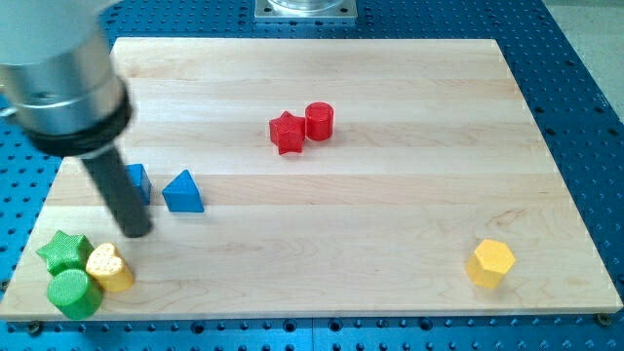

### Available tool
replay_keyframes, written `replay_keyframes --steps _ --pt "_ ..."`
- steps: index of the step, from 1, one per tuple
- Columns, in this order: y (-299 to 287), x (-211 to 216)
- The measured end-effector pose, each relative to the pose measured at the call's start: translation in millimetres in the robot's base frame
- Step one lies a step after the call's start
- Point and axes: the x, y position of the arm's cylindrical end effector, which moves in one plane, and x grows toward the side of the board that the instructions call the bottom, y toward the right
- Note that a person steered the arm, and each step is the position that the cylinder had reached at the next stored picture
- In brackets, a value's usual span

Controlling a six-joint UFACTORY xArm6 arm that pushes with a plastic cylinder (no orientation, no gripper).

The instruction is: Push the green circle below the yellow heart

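The green circle point(74, 292) lies at the board's bottom left corner. The yellow heart point(109, 268) touches it on its upper right. A green star point(63, 252) sits just above the green circle and left of the heart. My tip point(136, 232) is on the board just above and right of the yellow heart, close to it, with a small gap.
A blue cube point(137, 182), partly hidden by my rod, and a blue triangle point(183, 192) lie just above the tip. A red star point(287, 133) and a red cylinder point(319, 121) sit together at top centre. A yellow hexagon point(489, 263) lies at the bottom right.
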Motion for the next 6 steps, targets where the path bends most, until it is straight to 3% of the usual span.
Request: replay_keyframes --steps 1,2,3,6 --pt "-65 4" --pt "-95 36" --pt "-93 85" --pt "-69 88"
